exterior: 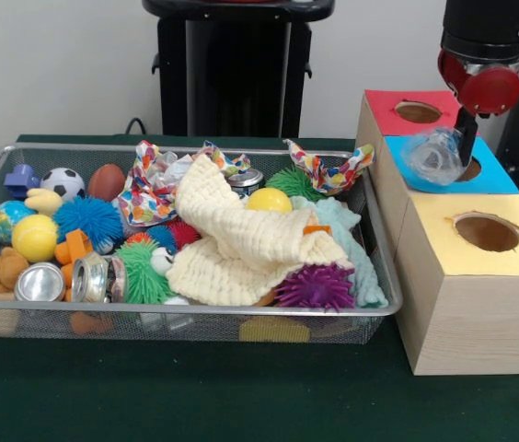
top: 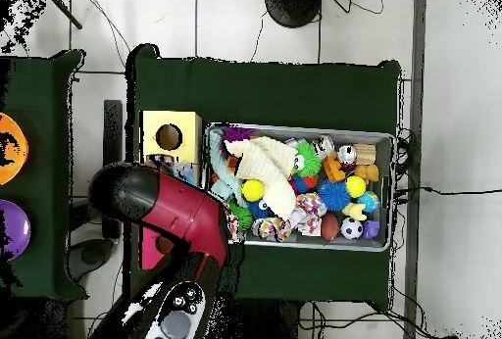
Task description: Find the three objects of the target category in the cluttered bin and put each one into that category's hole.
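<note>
My gripper [exterior: 463, 155] hangs at the right, over the blue-topped box [exterior: 503, 177], and is shut on a crushed clear plastic bottle [exterior: 433, 155]. The bottle sits tilted just left of the blue box's round hole [exterior: 471, 171], which the gripper mostly hides. The wire-mesh bin [exterior: 195, 313] lies left of the boxes, full of toys and cloths. No other clear bottle shows plainly in it. In the overhead view my red arm [top: 181, 208] covers the blue box and the gripper; the bin [top: 294, 127] lies to its right.
A red-topped box [exterior: 397, 99] stands behind the blue one and a yellow-topped box [exterior: 444, 230] in front, each with a round hole. The bin holds silver cans [exterior: 40, 282], spiky balls [exterior: 315, 287], a cream cloth [exterior: 241, 235] and small balls.
</note>
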Robot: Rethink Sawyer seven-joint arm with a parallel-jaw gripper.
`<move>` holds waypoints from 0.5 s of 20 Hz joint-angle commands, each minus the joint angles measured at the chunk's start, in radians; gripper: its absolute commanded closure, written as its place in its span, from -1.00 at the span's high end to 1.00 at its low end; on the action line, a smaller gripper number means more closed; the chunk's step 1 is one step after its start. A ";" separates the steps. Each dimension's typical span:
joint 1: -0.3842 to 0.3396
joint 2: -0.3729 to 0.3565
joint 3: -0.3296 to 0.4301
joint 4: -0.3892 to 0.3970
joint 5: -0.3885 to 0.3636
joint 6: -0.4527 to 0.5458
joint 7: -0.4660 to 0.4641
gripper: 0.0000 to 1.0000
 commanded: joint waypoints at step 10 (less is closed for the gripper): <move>-0.027 -0.049 0.124 0.095 -0.016 0.103 0.140 -1.00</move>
